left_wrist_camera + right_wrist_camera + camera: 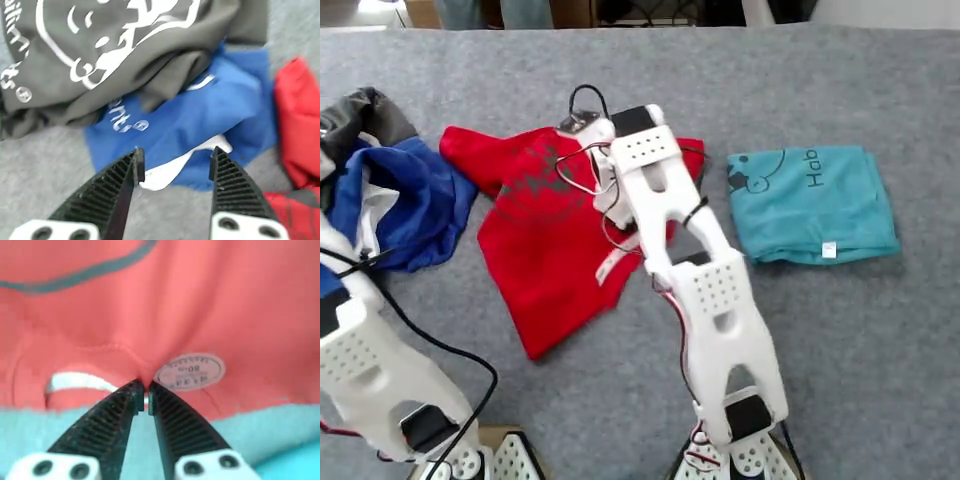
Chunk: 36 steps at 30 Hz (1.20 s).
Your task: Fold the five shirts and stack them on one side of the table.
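1. High view, from where I stand: the red shirt [545,250] lies spread and rumpled mid-table, one sleeve just beside the blue shirt [405,205].
2. A dark grey shirt [365,110] is heaped over the blue one at the table's left edge.
3. The teal shirt [810,205] sits folded on the right, apart from the red one.
4. Bare grey table [880,350] lies open in front of the teal shirt and along the far edge.
5. The right gripper [143,390] is pinched together on the red shirt's collar, beside a round label [190,371].
6. The left gripper [175,160] hangs with its jaws spread above the blue shirt's near edge.
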Available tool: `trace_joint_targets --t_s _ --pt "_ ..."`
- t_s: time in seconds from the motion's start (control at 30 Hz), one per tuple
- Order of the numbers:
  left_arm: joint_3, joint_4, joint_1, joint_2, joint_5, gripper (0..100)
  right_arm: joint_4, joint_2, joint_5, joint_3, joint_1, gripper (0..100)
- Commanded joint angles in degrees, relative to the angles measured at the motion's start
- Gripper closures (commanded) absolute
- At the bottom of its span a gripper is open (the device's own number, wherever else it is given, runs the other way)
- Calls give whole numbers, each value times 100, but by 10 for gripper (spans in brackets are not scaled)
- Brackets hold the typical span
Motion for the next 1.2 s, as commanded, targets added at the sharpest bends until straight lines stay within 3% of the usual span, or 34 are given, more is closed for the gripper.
trace_joint_targets --t_s 0.0,0.3,0.53,0.7,0.97,1.17 --pt "321 0 -189 -448 -255 770 70 -1877 360 2009 281 985" --pt "602 0 127 -510 -387 770 -273 -4919 1099 5807 554 985" --pt "664 9 760 -519 -378 770 -422 -6193 1837 7521 589 984" --pt "602 9 1481 -519 -281 770 -413 -6703 1934 7433 598 983" --pt "1200 -18 3345 -448 826 770 -457 -6923 1714 5921 1380 982" --pt "2835 -1064 4330 -308 1512 762 -976 -6563 1697 5745 1749 982"
